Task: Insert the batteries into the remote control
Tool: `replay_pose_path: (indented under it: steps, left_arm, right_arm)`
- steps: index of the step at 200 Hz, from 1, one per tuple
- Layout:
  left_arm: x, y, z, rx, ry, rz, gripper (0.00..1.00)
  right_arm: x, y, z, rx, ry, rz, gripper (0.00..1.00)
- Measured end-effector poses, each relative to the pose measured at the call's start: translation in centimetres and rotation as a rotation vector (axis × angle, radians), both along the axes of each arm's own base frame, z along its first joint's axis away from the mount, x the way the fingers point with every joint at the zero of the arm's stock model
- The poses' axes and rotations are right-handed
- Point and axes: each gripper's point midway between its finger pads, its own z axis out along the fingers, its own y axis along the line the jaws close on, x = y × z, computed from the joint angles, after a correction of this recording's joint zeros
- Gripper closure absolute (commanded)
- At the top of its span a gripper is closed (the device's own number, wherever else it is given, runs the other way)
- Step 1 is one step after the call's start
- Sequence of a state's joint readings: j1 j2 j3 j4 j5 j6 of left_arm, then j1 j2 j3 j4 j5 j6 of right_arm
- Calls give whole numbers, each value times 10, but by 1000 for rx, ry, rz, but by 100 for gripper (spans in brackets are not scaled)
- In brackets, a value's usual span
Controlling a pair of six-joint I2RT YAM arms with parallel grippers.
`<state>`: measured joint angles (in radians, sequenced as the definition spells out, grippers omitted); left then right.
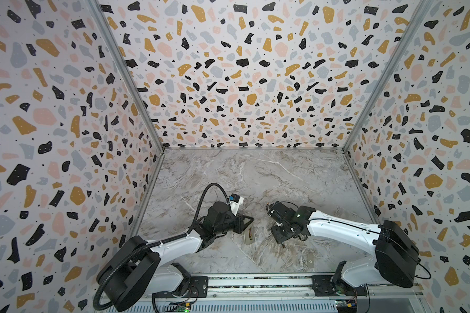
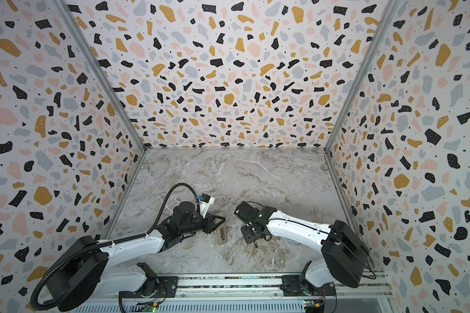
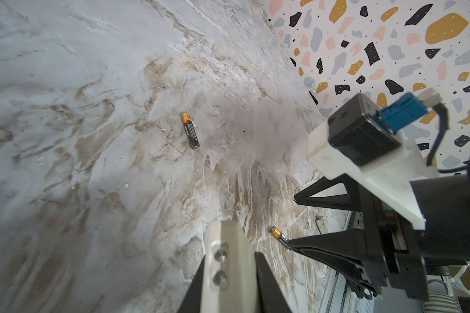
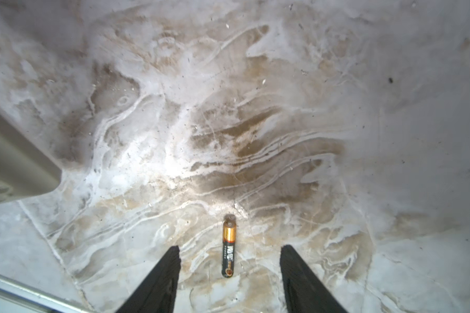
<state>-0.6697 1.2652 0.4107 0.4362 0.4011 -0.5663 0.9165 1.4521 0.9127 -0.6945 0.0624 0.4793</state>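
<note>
The marble tabletop [image 1: 255, 176] took up the whole floor of the cell, and both arms reached in toward its middle from the front rail. The left gripper [image 3: 229, 260] was clamped across one end of the remote control [image 1: 248, 233]. The remote's open compartment faced up, showing gold contacts and, as far as a top view let me judge, no cells. Whether its free end rested on the marble could not be told. The right gripper [image 4: 229, 253] hung low with its jaws apart, straddling one battery [image 4: 228, 244]. That battery lay flat on the marble, lengthwise between the fingers and touching neither. The small grey cover [image 1: 310, 258] sat apart, nearer the front rail. The second battery [image 3: 190, 131] lay alone on the far side of the right gripper, well clear of the remote. The pickup looked ready but unsafe. The battery was round and lay loose, so a finger landing first on one side could roll it out of the gap. A pinch near its end could tilt it in the grip. Either fault would leave it crooked over the narrow compartment, and pressing it in against the springs might twist the remote in the left gripper's hold.
</note>
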Motion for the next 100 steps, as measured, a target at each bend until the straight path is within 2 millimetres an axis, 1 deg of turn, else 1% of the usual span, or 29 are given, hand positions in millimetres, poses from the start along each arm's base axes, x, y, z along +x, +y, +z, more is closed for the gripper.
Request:
replay_pose_path:
  steps: [29,65,100]
  left_arm:
    - [-2,2,-2,5,-1,1,100]
    - [-2,1,-3,9,-4,1,100]
    - [-2,1,-3,11,-7,6,100]
  right_arm:
    - [-7,-8,-9,-48,92,28,39]
    - [-11,-9,-17,-84,151,72,42]
    - [-12,-8,-19,-79,174,89,50]
